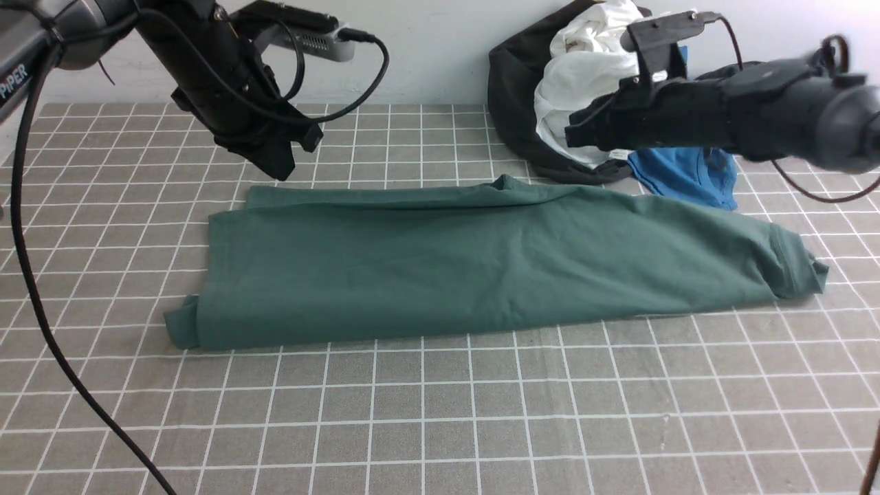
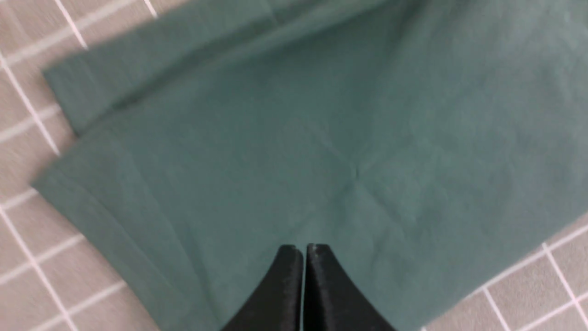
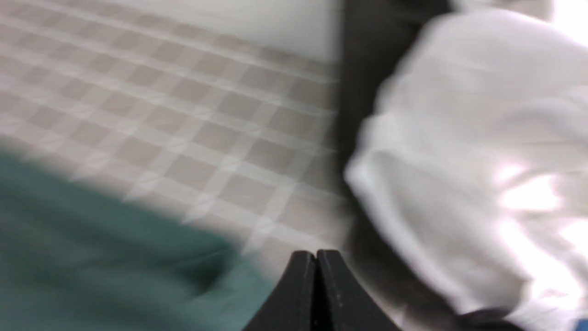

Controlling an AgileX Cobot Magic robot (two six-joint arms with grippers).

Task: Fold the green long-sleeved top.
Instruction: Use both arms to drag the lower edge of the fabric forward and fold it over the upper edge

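Two end effectors, both clenched on nothing, neither touching cloth

Nearest me: bare tabletop (image 1: 440, 426), nothing on it

Next out: green long-sleeved top (image 1: 481, 268), flat mid-tabletop and already down to a long band. Its long axis runs left-right across my front, with the neck bump on the far edge

Left end effector (image 1: 278, 165) hovers over the band's far-left corner. Its wrist view shows the jaws pressed together, green fabric directly below, and a lower layer peeking past the corner

Right end effector (image 1: 574, 137) hangs about as high, past the far edge and right of centre. From it the top lies below and back toward me. Wrist view is blurred, but the jaws read closed and empty

My read: lengthwise folds done, crosswise fold left, one short end over the other. Each arm owns its own end. Left is nearer the cloth and nearly in place, so it only needs to open and drop. Right must first come back and out to the right end

Farthest, at the wall: black garment (image 1: 515, 82) and white garment (image 1: 584, 75) in a pile, blue tee (image 1: 687, 175) just beside the band's far-right edge. Snag risk for the right arm on the way down
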